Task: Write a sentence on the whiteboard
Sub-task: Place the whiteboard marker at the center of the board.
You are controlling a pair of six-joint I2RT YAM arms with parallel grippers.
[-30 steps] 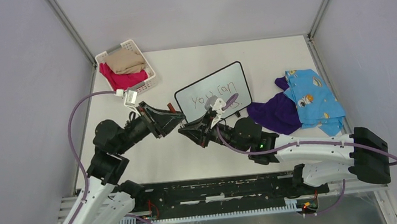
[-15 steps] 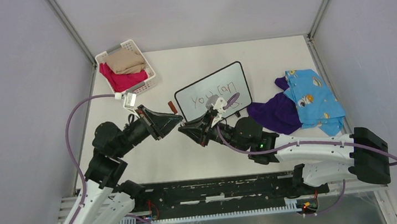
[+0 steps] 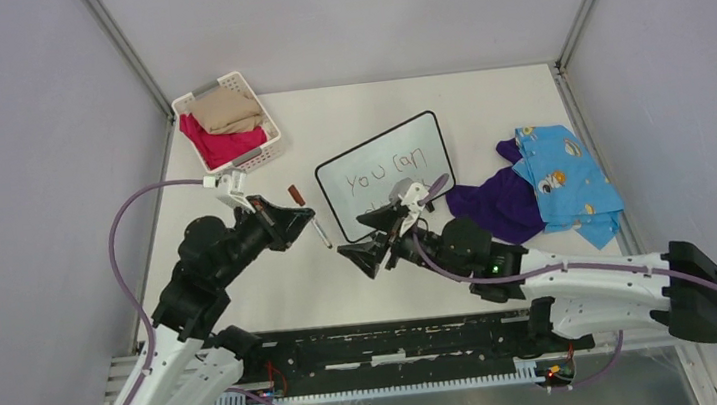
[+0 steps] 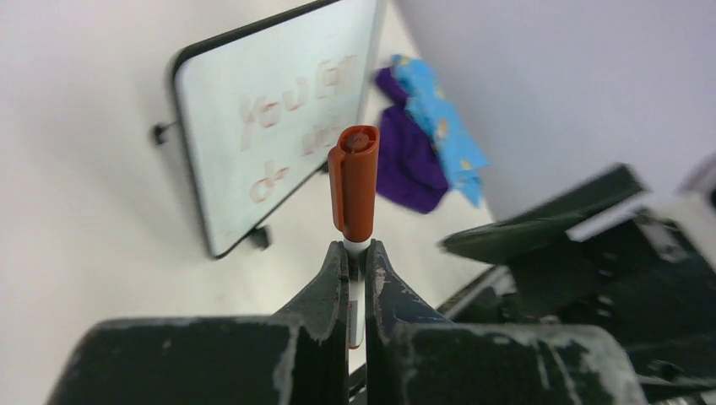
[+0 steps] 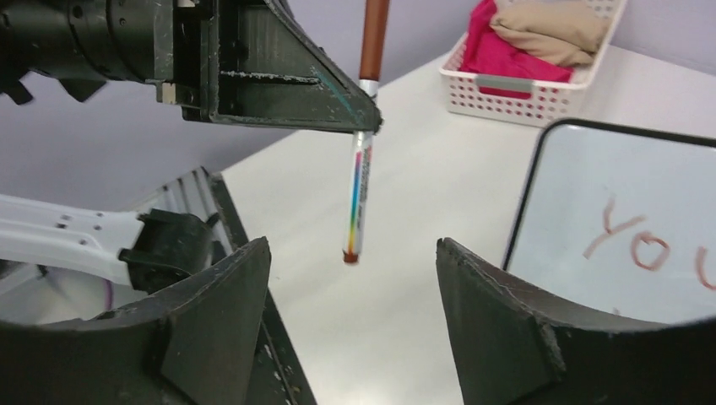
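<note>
Here, basket [image 3: 266, 151] holds folded cloths [image 3: 227, 109]; left claw [image 4: 355, 257] clamps marker [image 4: 354, 181], right claw [image 5: 352, 253] gapes.

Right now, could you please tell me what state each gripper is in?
Left gripper: closed on the marker.
Right gripper: open, holding nothing.
</note>
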